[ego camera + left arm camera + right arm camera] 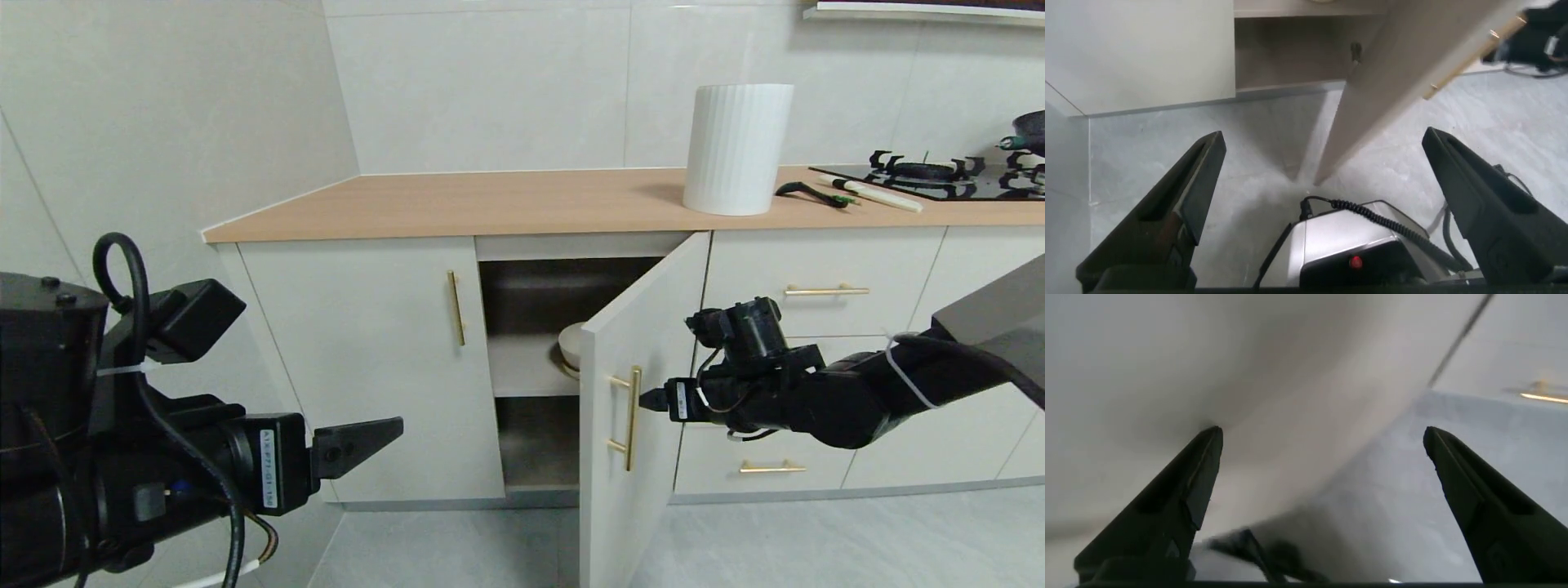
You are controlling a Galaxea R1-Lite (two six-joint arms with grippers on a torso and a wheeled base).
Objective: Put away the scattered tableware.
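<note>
pale bowl (pixel 571 346) on the upper shelf (pixel 526 365) inside the open cupboard (pixel 563 298), upright, partly hidden by the edge of the cabinet door (pixel 641 327). rounded and off-white, with a darker rim of something under it that cannot be made out. looks already put away, tucked toward the right of the shelf, likely so as to leave room beside it.

more tableware out on the surface (pixel 490 200): pale sticks (pixel 872 194), probably chopsticks, lying flat near a dark-handled utensil (pixel 808 192), both just beside the white ribbed canister (pixel 737 149) and short of the stove (pixel 931 175). seemingly not yet stored.

door swung out toward the robot, presumably so the shelves can be reached. right hand (pixel 655 400) level with the door handle (pixel 630 418), just beside it on the outer face, spread wide and holding nothing. placed, by the look of it, to take the handle or push the door.

left hand (pixel 359 445) low and well apart from the cupboard, wide too and empty, pointing at the floor (pixel 457 547) before the open door. probably parked out of the door's swing.
</note>
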